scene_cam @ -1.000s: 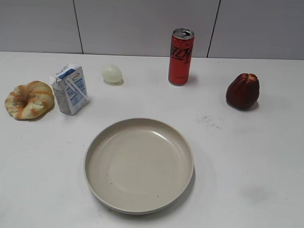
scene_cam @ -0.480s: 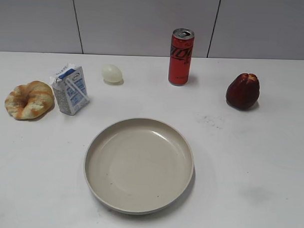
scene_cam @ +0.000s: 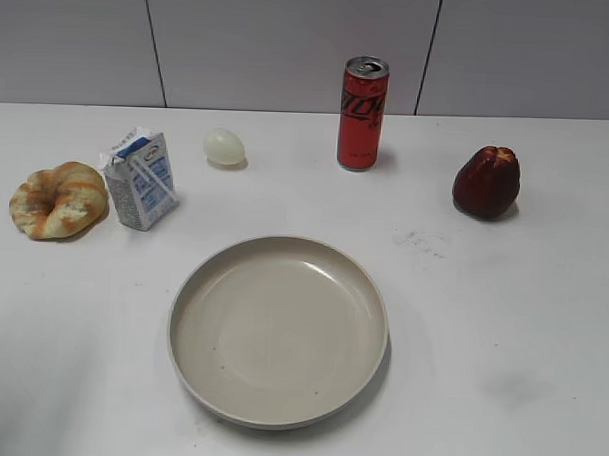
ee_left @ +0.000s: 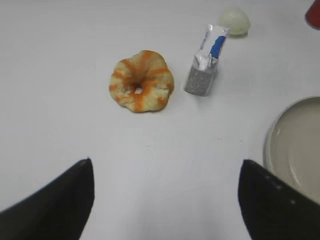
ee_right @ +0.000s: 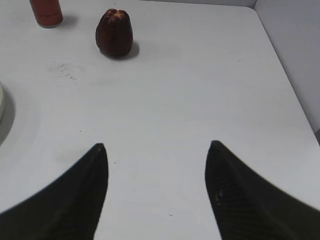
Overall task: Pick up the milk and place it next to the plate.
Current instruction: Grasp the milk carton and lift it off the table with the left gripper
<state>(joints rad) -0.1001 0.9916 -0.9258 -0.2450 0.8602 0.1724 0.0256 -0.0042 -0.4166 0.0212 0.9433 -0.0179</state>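
On your table (scene_cam: 542, 296), the plate (scene_cam: 279, 331) sits near and central, with the bread ring (scene_cam: 57, 199), milk (scene_cam: 142, 179) and egg (scene_cam: 225, 147) far left, the can (scene_cam: 362, 114) behind centre, the fruit (scene_cam: 486, 181) far right.

A white bench (scene_cam: 501, 325) fills the lower view, faintly smudged in spots. Behind the bench rises a pale grey panelled wall (scene_cam: 281, 47) with thin dark vertical seams; light is even.

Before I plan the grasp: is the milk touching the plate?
No, the milk stands apart from the plate, with bare table between them.
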